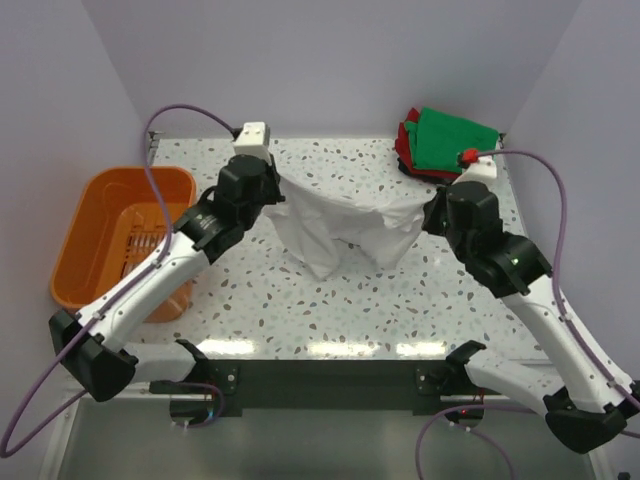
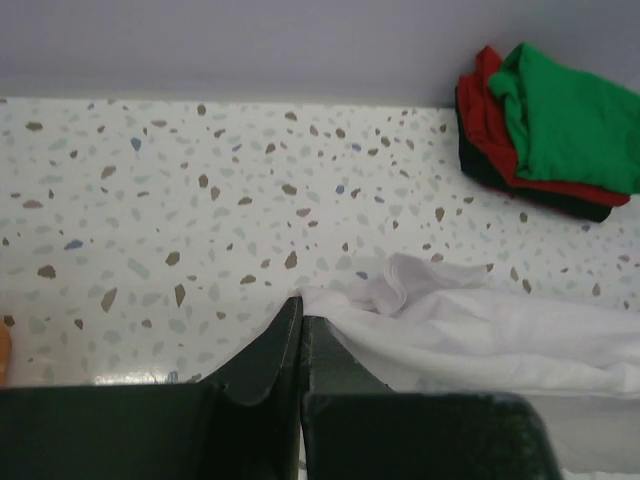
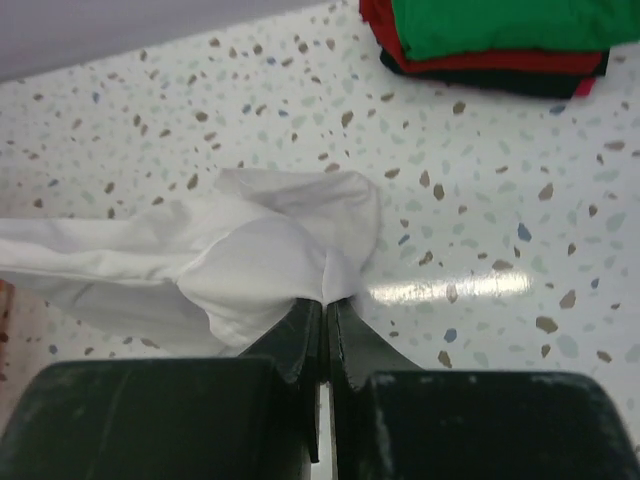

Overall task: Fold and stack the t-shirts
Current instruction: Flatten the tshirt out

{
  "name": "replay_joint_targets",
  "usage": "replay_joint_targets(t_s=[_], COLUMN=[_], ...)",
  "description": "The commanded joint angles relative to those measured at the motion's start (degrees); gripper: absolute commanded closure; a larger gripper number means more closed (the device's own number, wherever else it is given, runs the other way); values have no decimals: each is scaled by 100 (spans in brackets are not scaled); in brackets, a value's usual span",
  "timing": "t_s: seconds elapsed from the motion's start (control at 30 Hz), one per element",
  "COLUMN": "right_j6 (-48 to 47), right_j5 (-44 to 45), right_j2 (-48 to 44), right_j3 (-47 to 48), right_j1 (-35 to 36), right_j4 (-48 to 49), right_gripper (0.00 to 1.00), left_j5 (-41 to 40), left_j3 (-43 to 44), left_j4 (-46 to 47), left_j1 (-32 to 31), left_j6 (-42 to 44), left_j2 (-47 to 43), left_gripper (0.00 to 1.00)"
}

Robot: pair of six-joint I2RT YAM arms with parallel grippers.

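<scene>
An off-white t-shirt (image 1: pixel 340 225) hangs stretched between my two grippers above the middle of the speckled table, its lower part drooping onto the surface. My left gripper (image 1: pixel 275 190) is shut on its left edge; the pinched cloth (image 2: pixel 470 335) shows at my left gripper's tips (image 2: pixel 300 305). My right gripper (image 1: pixel 432 212) is shut on its right edge, with bunched cloth (image 3: pixel 250 260) at that gripper's tips (image 3: pixel 327 302). A folded stack of shirts (image 1: pixel 445 140), green on red on dark, lies at the far right corner and also shows in the left wrist view (image 2: pixel 560 125) and the right wrist view (image 3: pixel 500 35).
An orange plastic basket (image 1: pixel 95 235) stands on the table's left side, beside my left arm. Pale walls close the back and both sides. The table's near edge (image 1: pixel 330 350) runs just in front of the arm bases.
</scene>
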Motion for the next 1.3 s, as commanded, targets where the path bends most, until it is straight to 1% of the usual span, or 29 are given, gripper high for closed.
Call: replay_joint_targets(t_s=[0.0, 0.03, 0.1, 0.13, 0.2, 0.27, 0.3, 0.33, 0.37, 0.4, 0.43, 0.57, 0.63, 0.7, 0.77, 0.83, 0.87, 0.9, 0.93, 0.97, 1.0, 1.03, 1.07, 1.1, 1.13, 1.17, 1.2, 1.23, 1.27], right_j6=[-956, -1054, -1291, -1336, -1416, -1451, -1477, -1486, -1486, -1486, -1495, -1513, -1399, -1345, -1424, -1494, -1573, -1609, -1653, -1749, -1819, -1872, -1968, -2039, -2075, -2040, -1935, -1734, -1750], right_j5=[126, 73, 47, 38, -102, -330, -679, -883, -1042, -1391, -1543, -2150, -2090, -2063, -1800, -1520, -1031, -765, -484, 241, 597, 1027, 1657, 1916, 1971, 1823, 795, 315, -73], right_j2=[-121, -112, -112, -112, -174, -253, -366, -411, -463, -542, -578, -648, -736, -841, -781, -606, -396, -246, -96, 271, 483, 703, 1210, 1424, 1652, 1837, 2213, 2382, 2540], right_j3=[1076, 1514, 1929, 2288, 2737, 2950, 3134, 3248, 3345, 3555, 3662, 4224, 4348, 4217, 4295, 4558, 4637, 4760, 4796, 4823, 4823, 4814, 4779, 4587, 4420, 4262, 3930, 3691, 3437], right_j1=[9, 9, 9, 9, 9, 9, 9, 9, 9, 9, 9, 9, 9, 18, 9, 9, 9, 9, 9, 18, 9, 9, 9, -8, -60, -409, -708, -1216, -1317], right_j4=[-363, -415, -599, -670, -811, -820, -812, -820, -820, -794, -777, -776, -724, -383, -328, -486, -591, -627, -670, -714, -776, -811, -829, -759, -672, -523, -461, -321, 124], right_gripper=[100, 100, 100, 100, 100, 100, 100, 100, 100, 100, 100, 100, 100, 100, 100, 100, 100, 100, 100, 100, 100, 100, 100, 100, 100, 100, 100, 100, 100], left_j5=[-433, -564, -653, -680, -566, -137, 13, 345, 461, 602, 812, 1200, 1445, 1665, 1745, 1694, 1597, 1492, 1134, 939, 737, 265, 26, -334, -346, -198, 238, 286, 191], left_j3=[826, 1037, 1240, 1415, 1530, 1688, 1767, 1942, 2022, 2093, 2259, 2603, 2725, 2831, 2910, 2937, 2920, 2893, 2797, 2744, 2613, 2542, 2498, 2358, 2244, 2112, 1772, 1577, 1444], left_j4=[-173, -200, -243, -270, -192, -95, -86, -103, -103, -112, -147, -297, -305, -279, -314, -332, -332, -323, -314, -314, -323, -393, -463, -533, -647, -674, -675, -570, -534], left_j1=[3, -5, -5, -5, -5, -14, -14, -14, -14, -14, -14, -14, -5, -14, -14, -14, -14, -14, -14, -5, -14, -14, -5, 73, 213, 449, 921, 1100, 1206], left_j6=[431, 476, 599, 617, 739, 827, 889, 915, 933, 977, 977, 968, 968, 925, 907, 924, 924, 933, 933, 881, 872, 863, 785, 749, 670, 391, 258, 39, -7], left_j2=[-443, -565, -707, -873, -1171, -1357, -1436, -1541, -1586, -1647, -1674, -1797, -1893, -1911, -1894, -1815, -1780, -1666, -1587, -1499, -1281, -1131, -964, -588, -384, -182, 238, 477, 749], left_gripper=[100, 100, 100, 100, 100, 100, 100, 100, 100, 100, 100, 100, 100, 100, 100, 100, 100, 100, 100, 100, 100, 100, 100, 100, 100, 100, 100, 100, 100])
